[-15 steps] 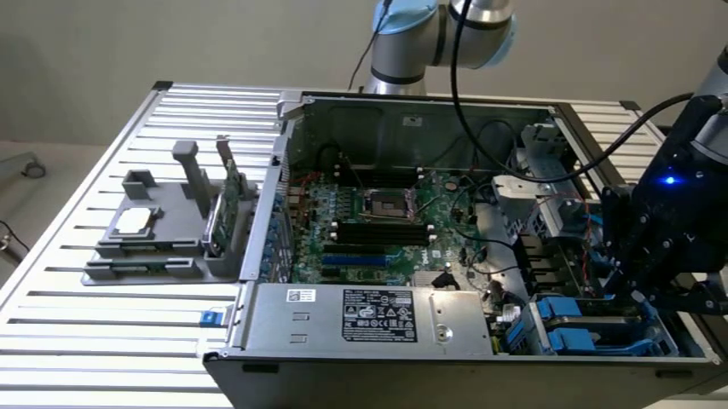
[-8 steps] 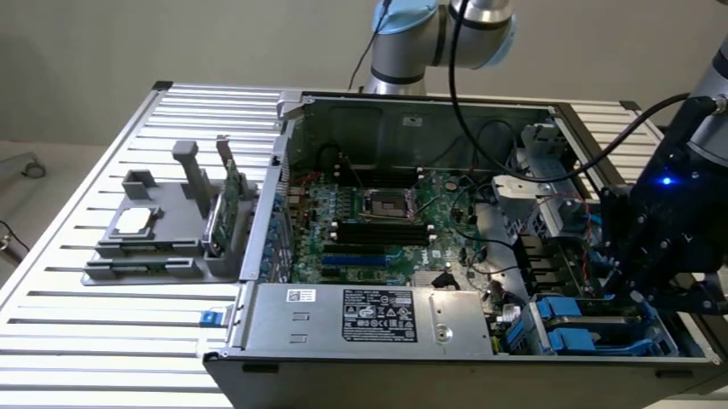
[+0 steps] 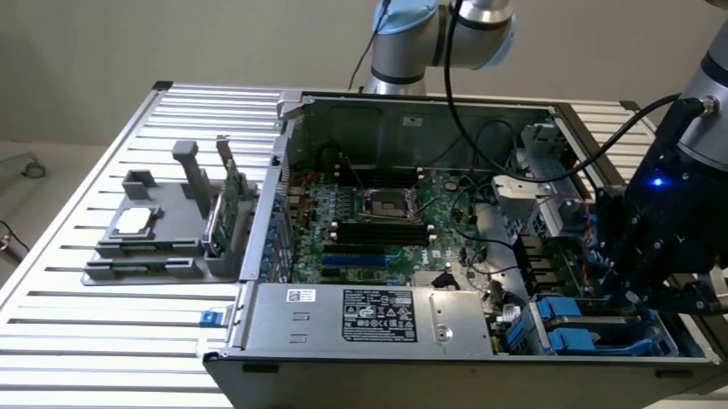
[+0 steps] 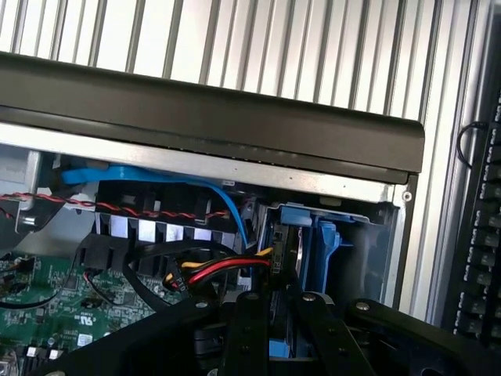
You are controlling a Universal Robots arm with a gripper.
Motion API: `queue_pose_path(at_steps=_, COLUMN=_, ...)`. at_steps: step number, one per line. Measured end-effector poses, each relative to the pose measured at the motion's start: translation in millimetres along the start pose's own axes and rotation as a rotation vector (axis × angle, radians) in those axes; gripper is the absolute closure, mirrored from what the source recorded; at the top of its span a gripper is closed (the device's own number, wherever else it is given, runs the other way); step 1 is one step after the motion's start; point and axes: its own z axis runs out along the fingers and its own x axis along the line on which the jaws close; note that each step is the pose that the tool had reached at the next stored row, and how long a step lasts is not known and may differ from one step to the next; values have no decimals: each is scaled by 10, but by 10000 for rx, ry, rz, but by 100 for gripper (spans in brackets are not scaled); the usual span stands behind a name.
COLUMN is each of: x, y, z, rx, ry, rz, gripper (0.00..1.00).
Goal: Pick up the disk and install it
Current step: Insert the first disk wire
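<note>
Hand [image 4: 280, 305]: clamped on the disk [image 4: 307, 235], as far as I can see. In the wrist view its two black fingers [image 4: 249, 325] stand close together with a strip of blue carrier between them. I lose the fingertips against the dark of the bay.
Hand from outside: in the exterior view I find it low over the drive corner of the case [image 3: 398, 115], at the exterior view's right. The black wrist body with its blue light covers the fingers there.
Disk: edge-on inside the drive bay, a dark edge with blue carrier rails on either side. How deep it sits I cannot tell.
Bay from outside: blue carriers [image 3: 580, 322] show under the wrist body, partly covered. I cannot say which one is the disk.
Cables: a red, yellow and black bundle [image 4: 227, 266] runs just beside the disk and crosses part of its edge.
Case: open on the slatted worktop [image 3: 114, 315], with the motherboard [image 3: 376, 221] exposed.
Fixture [image 3: 148, 251]: grey, at the exterior view's left, well apart from the hand. It carries a small silver chip [image 3: 133, 221] and an upright green card [image 3: 231, 192].
Picture edge: a dark keyed thing [image 4: 481, 235] is cut off, perhaps a keyboard.
</note>
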Motion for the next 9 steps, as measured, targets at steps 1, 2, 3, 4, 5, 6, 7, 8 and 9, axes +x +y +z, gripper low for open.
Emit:
queue_pose_path(at_steps=1, x=0, y=0, z=2, rx=-26, ry=-4, rz=0, gripper=82)
queue_pose_path(at_steps=2, x=1, y=0, z=6, rx=-56, ry=-10, rz=0, gripper=82)
queue_pose_path(at_steps=3, x=1, y=-1, z=11, rx=-87, ry=-14, rz=2, gripper=82)
queue_pose_path(at_steps=4, x=1, y=-2, z=16, rx=-115, ry=-18, rz=3, gripper=82)
queue_pose_path(at_steps=5, x=2, y=-5, z=20, rx=-143, ry=-23, rz=4, gripper=82)
queue_pose_path(at_steps=6, x=3, y=-11, z=24, rx=-169, ry=-27, rz=6, gripper=82)
queue_pose_path(at_steps=7, x=4, y=-18, z=27, rx=-200, ry=-31, rz=8, gripper=82)
queue_pose_path(at_steps=8, x=5, y=-27, z=31, rx=-228, ry=-35, rz=11, gripper=82)
queue_pose_path(at_steps=9, x=6, y=-38, z=34, rx=-258, ry=-39, rz=15, gripper=82)
